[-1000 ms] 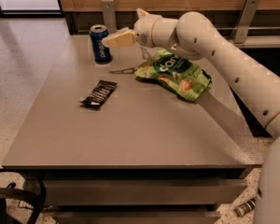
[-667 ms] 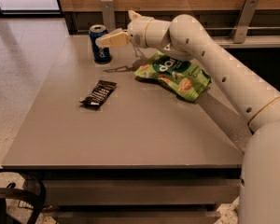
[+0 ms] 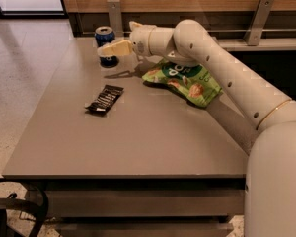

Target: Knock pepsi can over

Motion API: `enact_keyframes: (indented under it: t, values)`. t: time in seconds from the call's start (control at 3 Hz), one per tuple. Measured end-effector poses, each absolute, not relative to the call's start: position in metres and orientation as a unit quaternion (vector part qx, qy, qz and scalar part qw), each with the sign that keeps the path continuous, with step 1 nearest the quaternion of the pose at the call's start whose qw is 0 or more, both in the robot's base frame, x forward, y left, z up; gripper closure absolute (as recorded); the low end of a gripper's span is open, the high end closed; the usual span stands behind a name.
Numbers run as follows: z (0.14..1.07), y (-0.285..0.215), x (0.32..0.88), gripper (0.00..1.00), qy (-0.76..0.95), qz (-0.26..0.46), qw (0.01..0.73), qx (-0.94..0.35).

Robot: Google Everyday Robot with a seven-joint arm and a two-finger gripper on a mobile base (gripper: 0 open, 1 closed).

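Observation:
The pepsi can [image 3: 104, 34], blue with a silver top rim, stands upright at the far left of the grey table [image 3: 138, 142]. My gripper [image 3: 109, 49] reaches in from the right and lies across the front of the can's middle, hiding part of its body. I cannot tell whether the gripper touches the can. The white arm [image 3: 212, 58] stretches from the lower right across the table to the can.
A green chip bag [image 3: 185, 80] lies under the arm, right of the can. A flat black snack wrapper [image 3: 104, 98] lies nearer the table's middle left. A wooden wall with metal brackets [image 3: 115, 14] runs behind the table. A tiled floor [image 3: 19, 83] lies to the left.
The gripper has moved left and a little down, from beside the can's right side to across its front. The can still stands upright in the same place.

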State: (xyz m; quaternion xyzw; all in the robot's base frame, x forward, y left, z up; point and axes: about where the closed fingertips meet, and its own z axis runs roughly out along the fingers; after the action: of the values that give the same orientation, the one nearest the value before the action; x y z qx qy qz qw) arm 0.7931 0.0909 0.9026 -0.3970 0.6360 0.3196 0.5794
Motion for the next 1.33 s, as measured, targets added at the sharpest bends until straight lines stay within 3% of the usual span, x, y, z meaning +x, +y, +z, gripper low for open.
enact_keyframes:
  t: [0.33, 1.33]
  values:
    - [0.89, 0.095, 0.784, 0.13, 0.65, 0.323, 0.564, -0.394]
    - [0.902, 0.123, 0.795, 0.91, 0.631, 0.317, 0.598, -0.379]
